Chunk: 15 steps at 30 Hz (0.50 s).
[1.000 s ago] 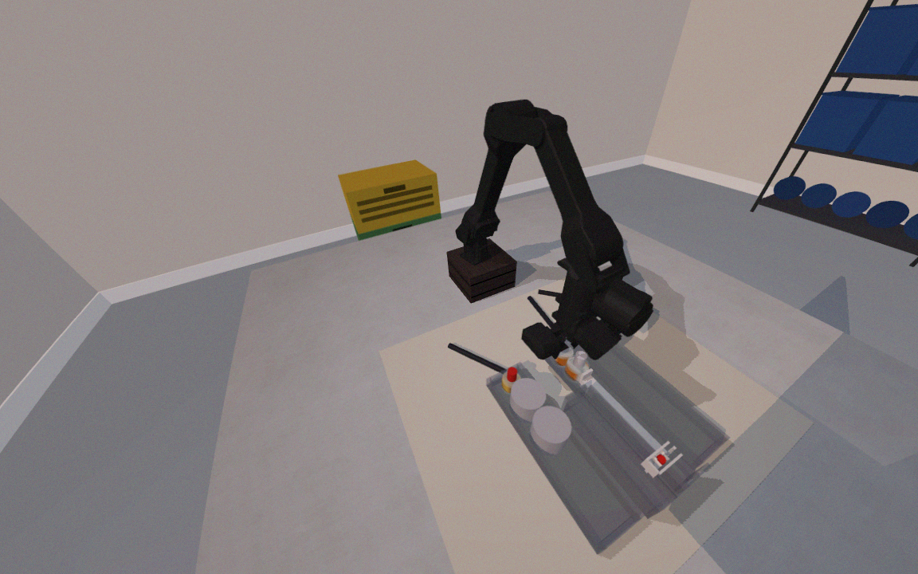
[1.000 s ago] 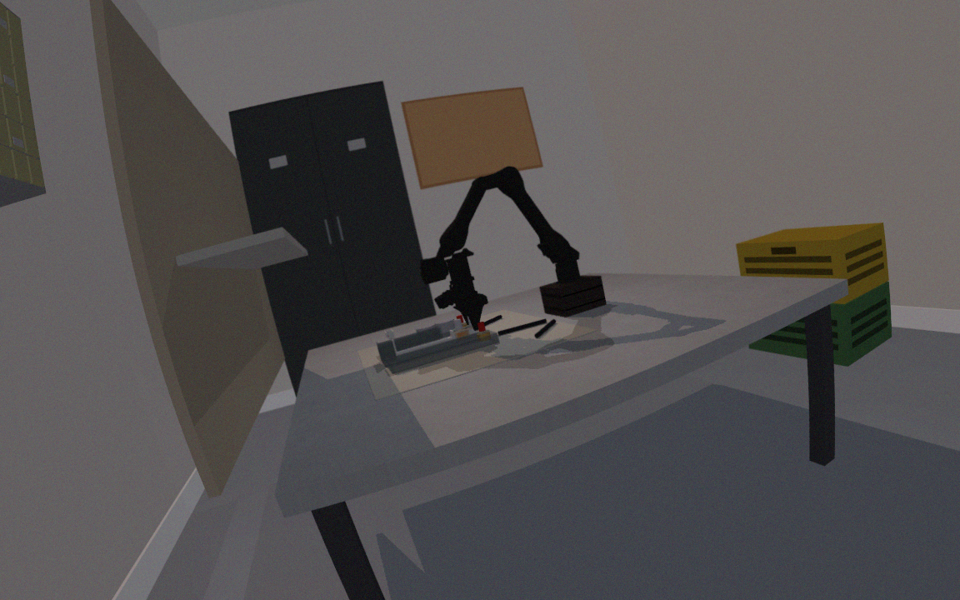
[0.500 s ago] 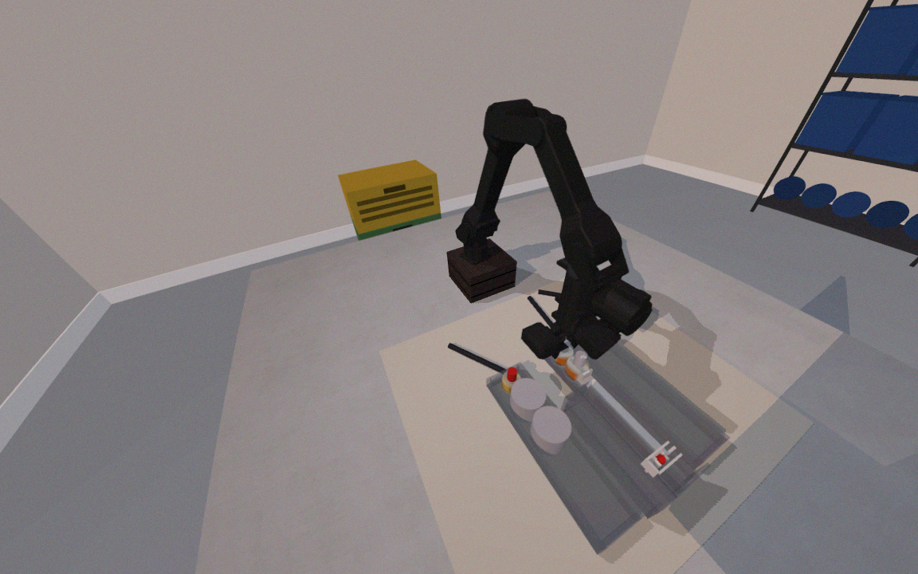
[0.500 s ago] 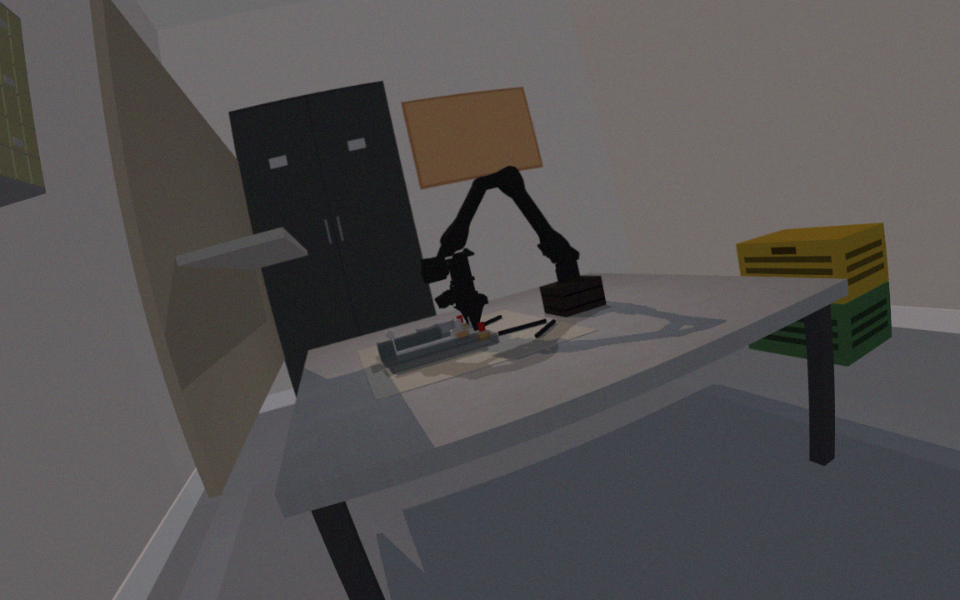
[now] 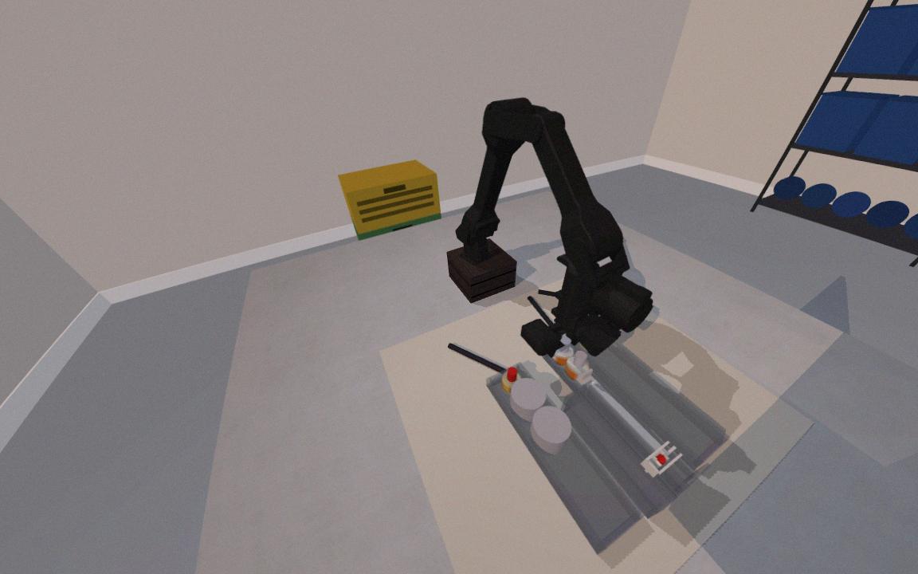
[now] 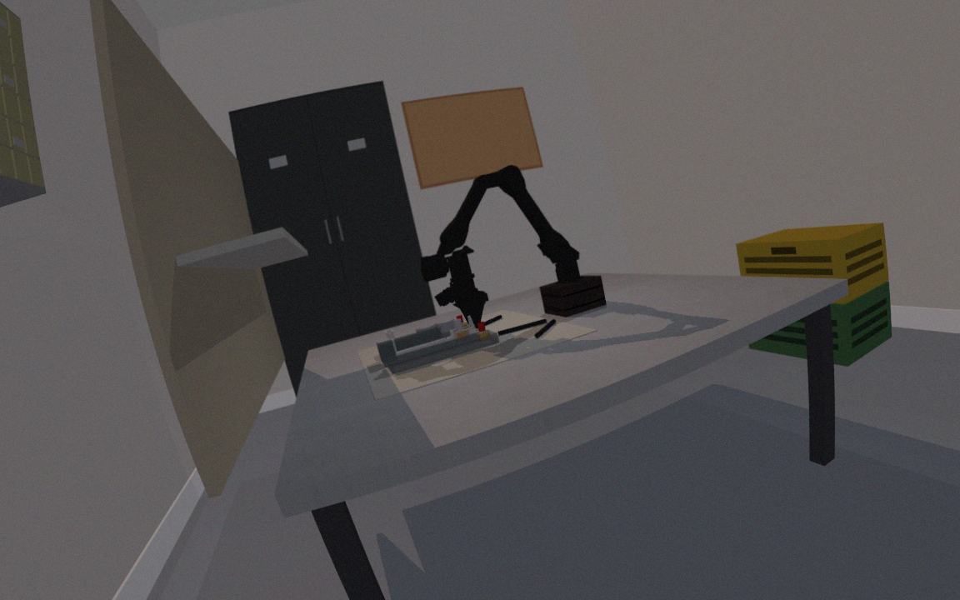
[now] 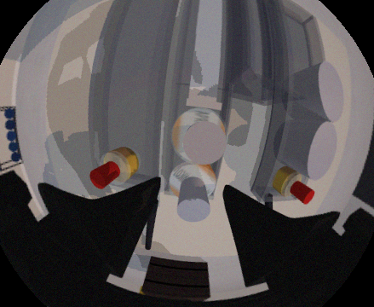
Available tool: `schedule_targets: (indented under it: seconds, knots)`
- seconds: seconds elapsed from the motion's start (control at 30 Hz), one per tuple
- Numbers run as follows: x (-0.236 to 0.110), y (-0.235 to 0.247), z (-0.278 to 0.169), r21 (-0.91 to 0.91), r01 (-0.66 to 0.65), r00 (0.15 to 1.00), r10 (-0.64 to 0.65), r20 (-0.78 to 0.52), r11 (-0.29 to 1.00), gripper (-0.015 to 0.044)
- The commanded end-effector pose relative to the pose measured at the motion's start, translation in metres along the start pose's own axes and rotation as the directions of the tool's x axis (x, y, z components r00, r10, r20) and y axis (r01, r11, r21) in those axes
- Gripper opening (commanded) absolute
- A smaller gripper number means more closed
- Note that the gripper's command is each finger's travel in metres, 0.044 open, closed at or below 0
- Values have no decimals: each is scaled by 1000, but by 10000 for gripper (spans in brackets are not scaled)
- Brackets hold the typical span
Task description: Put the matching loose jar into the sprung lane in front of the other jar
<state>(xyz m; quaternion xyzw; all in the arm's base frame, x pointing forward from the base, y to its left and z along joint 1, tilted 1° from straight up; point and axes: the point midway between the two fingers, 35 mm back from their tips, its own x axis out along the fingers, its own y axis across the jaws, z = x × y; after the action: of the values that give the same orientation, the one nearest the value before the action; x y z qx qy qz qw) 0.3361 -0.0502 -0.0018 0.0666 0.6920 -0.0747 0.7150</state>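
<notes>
Two small jars with grey lids and orange labels stand in a row at the near end of the middle lane (image 5: 669, 421) (image 7: 210, 29). The front jar (image 7: 193, 199) (image 5: 564, 355) sits between my fingers. The rear jar (image 7: 205, 141) (image 5: 578, 368) stands just behind it, and the pusher's pale rod (image 5: 624, 416) runs back from it to a red-marked bracket (image 5: 661, 458). My gripper (image 7: 192, 186) (image 5: 567, 347) (image 6: 470, 312) is open, with a small gap showing on each side of the front jar. I cannot tell whether the front jar touches the front stop.
Two wide grey-lidded jars (image 5: 527, 397) (image 5: 550, 428) (image 7: 330, 91) stand in the front part of the neighbouring lane. Small yellow bottles with red caps (image 7: 114, 167) (image 7: 294, 184) (image 5: 511, 376) stand at the lane fronts either side of my fingers. Black rods (image 5: 472, 356) lie on the beige mat (image 5: 448, 464). The arm's dark base block (image 5: 480, 274) stands behind them.
</notes>
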Motion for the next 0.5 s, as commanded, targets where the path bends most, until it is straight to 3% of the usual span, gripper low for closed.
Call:
schedule_targets:
  seconds: [0.0, 0.47]
  knots:
    - [-13, 0, 3, -2, -1, 1000, 1, 11, 1000, 297]
    - [-15, 1, -21, -2, -1, 1000, 1, 9, 1000, 297]
